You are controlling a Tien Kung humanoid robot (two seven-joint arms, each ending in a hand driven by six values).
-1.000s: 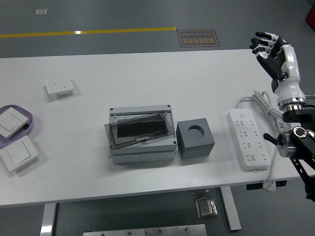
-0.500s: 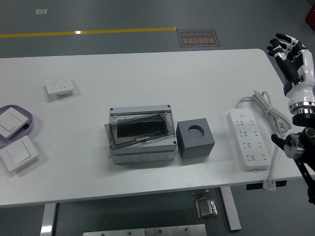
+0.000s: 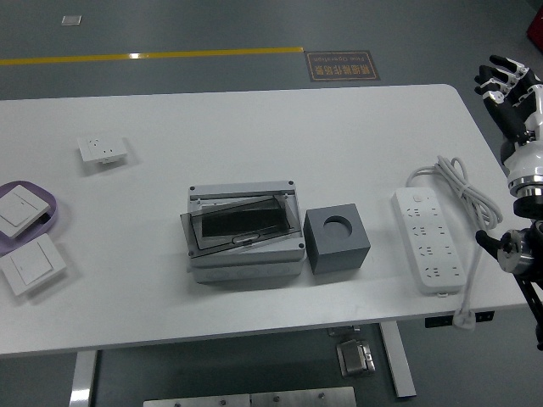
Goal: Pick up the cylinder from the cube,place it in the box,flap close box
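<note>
Right hand [image 3: 509,93] raised beyond table's right edge, fingers loosely spread.

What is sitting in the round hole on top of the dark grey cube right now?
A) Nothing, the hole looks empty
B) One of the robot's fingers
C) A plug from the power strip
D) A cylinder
A. The round hole in the top of the grey cube shows only a dark hollow, with no cylinder in it, and the robot's right hand is raised off beyond the table's right edge.

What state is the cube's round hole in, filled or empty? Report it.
Empty. The cube shows only a dark open recess in its top face, with no cylinder standing in it.
</note>
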